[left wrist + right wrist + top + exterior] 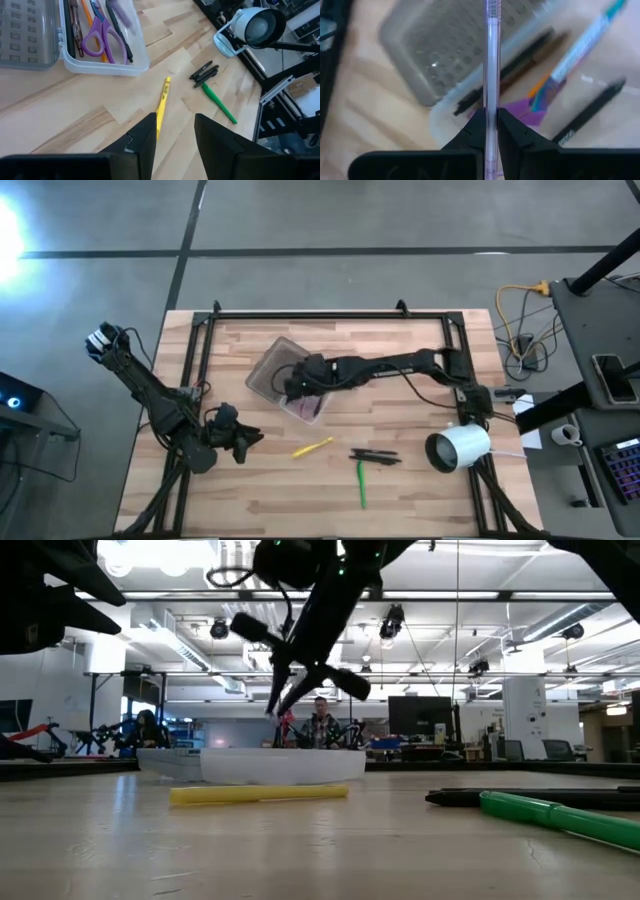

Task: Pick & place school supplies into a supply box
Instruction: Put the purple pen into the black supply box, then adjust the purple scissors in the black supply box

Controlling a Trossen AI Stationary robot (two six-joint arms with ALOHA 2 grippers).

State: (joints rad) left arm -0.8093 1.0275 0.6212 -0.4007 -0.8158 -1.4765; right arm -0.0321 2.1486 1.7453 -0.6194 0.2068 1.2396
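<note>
Right claw: our right gripper point(490, 131) hangs over the supply box point(285, 375), its two fingers pressed onto a thin clear pen point(492, 55) that stands between them and points away from the wrist.
Risk, the drop: we judge the clear pen could land across the box wall rather than inside, because the claw sits near the tray's edge and the pen is long; if released while tilted, it may tip out onto the table point(400, 490).
Risk, the pile: the tray beneath the claw is already crowded, so the pen may settle on top of other items and roll off.
Box contents: directly below the right claw the clear tray holds purple scissors point(102, 42), black pens point(120, 32) and an orange-tipped pencil point(92, 22); the ribbed grey lid point(27, 32) lies open beside the tray, with nothing in it.
Left claw: our left gripper point(172, 135) waits with fingers spread, well above the table's near left part.
Ahead of the left claw: a yellow pencil point(162, 102) lies just beyond its fingertips.
Farther on: two black pens point(204, 72) and a green marker point(219, 104) lie on the wood, outside the box.
Farthest: a white cylinder point(458, 448) sits at the table's right edge.
</note>
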